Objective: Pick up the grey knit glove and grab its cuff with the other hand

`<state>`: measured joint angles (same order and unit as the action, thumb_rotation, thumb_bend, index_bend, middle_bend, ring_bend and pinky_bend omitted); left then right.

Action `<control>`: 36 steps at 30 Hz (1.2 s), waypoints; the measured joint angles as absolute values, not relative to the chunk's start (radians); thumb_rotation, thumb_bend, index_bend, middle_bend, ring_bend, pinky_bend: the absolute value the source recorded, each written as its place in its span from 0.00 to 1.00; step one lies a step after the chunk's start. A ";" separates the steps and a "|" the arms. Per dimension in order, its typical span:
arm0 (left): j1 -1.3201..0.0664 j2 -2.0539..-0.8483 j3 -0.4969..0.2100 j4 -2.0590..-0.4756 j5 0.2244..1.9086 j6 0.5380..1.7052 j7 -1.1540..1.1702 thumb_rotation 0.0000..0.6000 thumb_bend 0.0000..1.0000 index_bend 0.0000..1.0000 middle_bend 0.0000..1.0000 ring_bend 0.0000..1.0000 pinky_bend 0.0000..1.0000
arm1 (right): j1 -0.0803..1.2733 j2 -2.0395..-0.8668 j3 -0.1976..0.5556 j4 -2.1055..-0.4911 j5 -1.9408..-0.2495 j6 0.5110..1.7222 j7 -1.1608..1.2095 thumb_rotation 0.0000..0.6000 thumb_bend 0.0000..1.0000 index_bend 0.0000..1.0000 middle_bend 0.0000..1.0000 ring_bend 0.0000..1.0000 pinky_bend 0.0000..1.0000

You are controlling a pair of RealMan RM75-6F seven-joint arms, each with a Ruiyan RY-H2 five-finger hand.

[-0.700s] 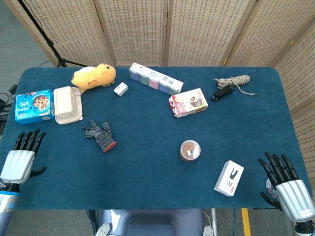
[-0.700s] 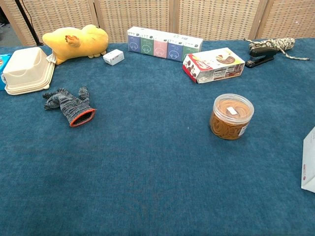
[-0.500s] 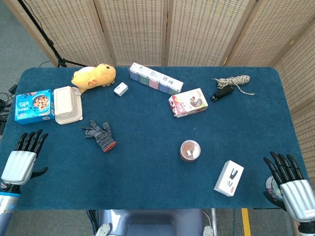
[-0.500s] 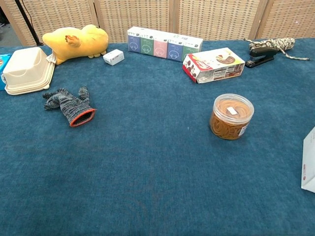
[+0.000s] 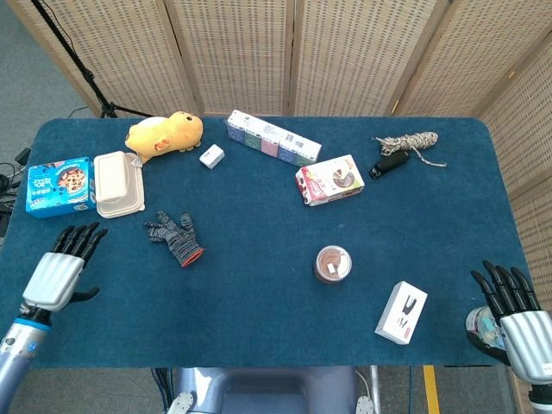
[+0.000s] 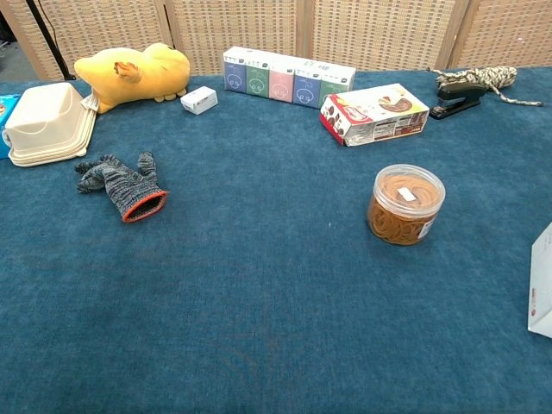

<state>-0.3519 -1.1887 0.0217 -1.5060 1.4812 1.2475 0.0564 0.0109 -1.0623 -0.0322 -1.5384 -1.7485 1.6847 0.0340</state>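
The grey knit glove (image 5: pixel 175 236) (image 6: pixel 121 184) lies flat on the blue table, left of centre, its orange-edged cuff (image 6: pixel 144 206) toward the near right. My left hand (image 5: pixel 62 272) hovers open over the table's front left, well to the left of the glove. My right hand (image 5: pixel 516 317) is open past the front right corner, far from the glove. Neither hand holds anything. The chest view shows no hand.
A cream lunch box (image 5: pixel 117 183), a cookie box (image 5: pixel 59 185) and a yellow plush toy (image 5: pixel 165 134) sit behind the glove. A jar of rubber bands (image 5: pixel 333 264), a white box (image 5: pixel 401 312), a snack box (image 5: pixel 329 179), a tissue pack row (image 5: pixel 272 137), stapler (image 5: pixel 389 164) and rope (image 5: pixel 411 141) lie right.
My left hand has moved right and forward over the table toward the glove. My right hand has stayed about in place past the front right corner. The glove has not moved.
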 measured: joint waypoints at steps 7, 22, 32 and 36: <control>-0.540 -1.278 -0.030 -1.329 1.481 0.990 -0.066 1.00 0.24 0.00 0.00 0.00 0.00 | 0.021 -1.064 -0.012 -1.522 -1.698 1.650 0.057 1.00 0.00 0.00 0.00 0.00 0.00; -0.762 -1.537 -0.069 -0.957 1.452 0.699 -0.225 1.00 0.33 0.00 0.00 0.00 0.09 | 0.027 -1.073 0.022 -1.480 -1.609 1.601 0.092 1.00 0.00 0.00 0.00 0.00 0.00; -0.806 -1.594 -0.050 -0.848 1.470 0.676 -0.274 1.00 0.37 0.31 0.29 0.29 0.37 | 0.027 -1.071 0.029 -1.479 -1.603 1.599 0.108 1.00 0.00 0.00 0.00 0.00 0.00; -0.812 -1.596 -0.038 -0.852 1.475 0.671 -0.274 1.00 0.37 0.43 0.39 0.37 0.43 | 0.025 -1.066 0.026 -1.484 -1.610 1.601 0.119 1.00 0.00 0.00 0.00 0.00 0.00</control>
<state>-0.8124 -1.5960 -0.0385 -0.8523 1.4746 0.6713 -0.2738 0.0252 -1.0664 0.0263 -1.4837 -1.6097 1.6010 0.1186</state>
